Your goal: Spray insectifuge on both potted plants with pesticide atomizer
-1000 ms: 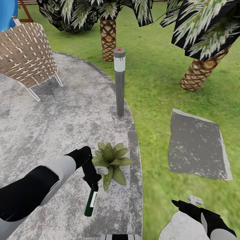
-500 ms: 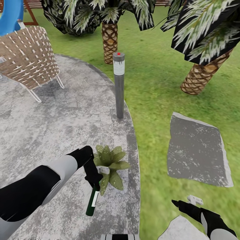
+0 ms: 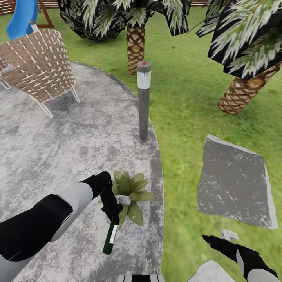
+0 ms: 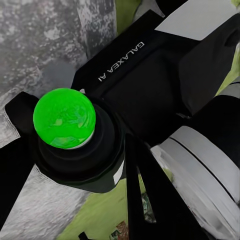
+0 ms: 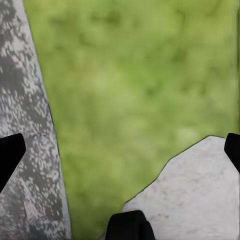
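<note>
My left gripper (image 3: 111, 210) is shut on the pesticide atomizer (image 3: 110, 236). The dark green bottle hangs base-down, and its bright green head (image 3: 124, 200) sits up at the fingers. Right beside that head stands a potted plant (image 3: 132, 190), a low rosette of pointed green leaves near the patio's edge. In the left wrist view the atomizer's bright green head (image 4: 64, 118) faces the camera between the black fingers (image 4: 14, 150). My right gripper (image 3: 213, 239) hovers low over the lawn to the right. Its fingers (image 5: 10, 154) are spread wide in the right wrist view, with nothing between them.
A grey lamp post (image 3: 143, 102) rises at the paved patio's (image 3: 58, 149) rim behind the plant. A woven chair (image 3: 39, 64) stands at the back left. Two palm trunks (image 3: 135, 49) (image 3: 244, 92) grow from the lawn (image 3: 180, 98). A grey stepping slab (image 3: 234, 181) lies on the right.
The whole view has shifted slightly, with the chair and post sliding right and down, so the camera moved. The left gripper still holds the atomizer by the plant. The right arm looks unchanged.
</note>
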